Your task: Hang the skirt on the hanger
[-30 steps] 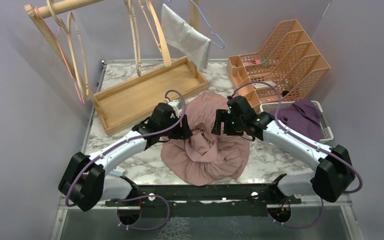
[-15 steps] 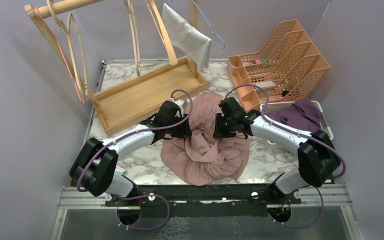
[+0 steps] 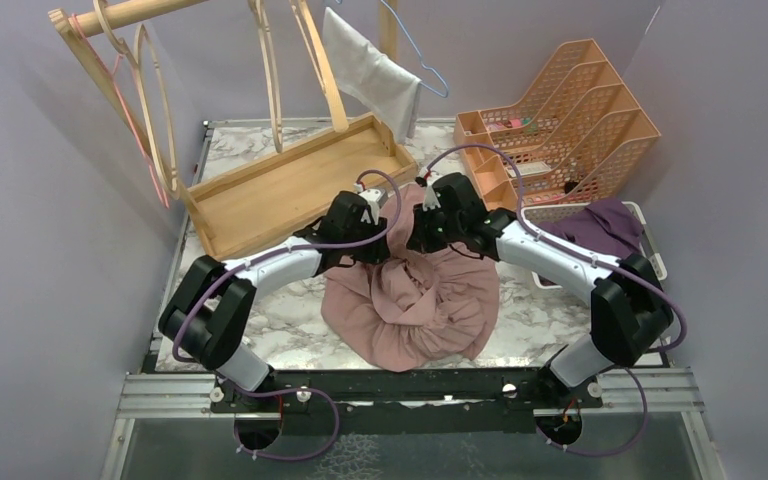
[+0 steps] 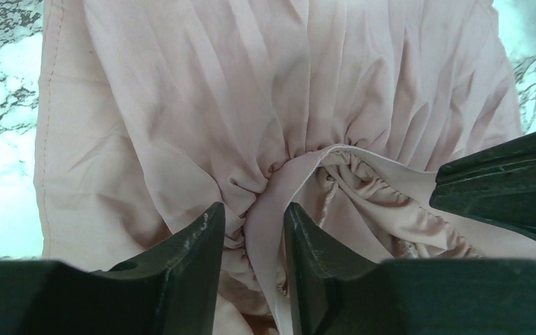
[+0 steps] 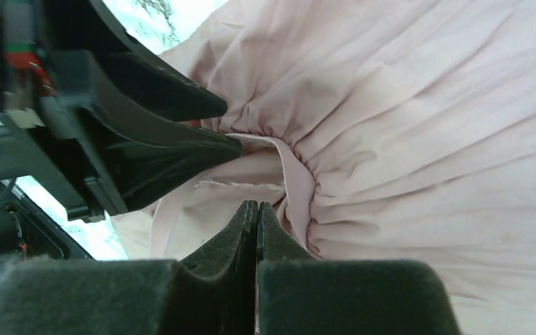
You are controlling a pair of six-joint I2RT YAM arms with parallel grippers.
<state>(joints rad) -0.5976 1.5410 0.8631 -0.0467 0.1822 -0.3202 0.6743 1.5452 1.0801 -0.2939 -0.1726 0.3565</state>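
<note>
The pleated dusty-pink fabric skirt (image 3: 415, 300) lies heaped on the marble-patterned table (image 3: 270, 320), its elastic waistband (image 4: 300, 164) between the still-closing fingertips of the left gripper (image 4: 252, 213), with the right gripper (image 5: 257, 206) pressed shut just at 3 o'clock, where I cannot tell if it has caught any cloth.

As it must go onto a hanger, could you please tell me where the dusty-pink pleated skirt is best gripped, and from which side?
Grip the smooth elastic waistband of the dusty-pink pleated fabric skirt, where the pleats gather. It folds up as a thin raised edge beside the open mouth, so I would come from above and straddle that edge.
</note>
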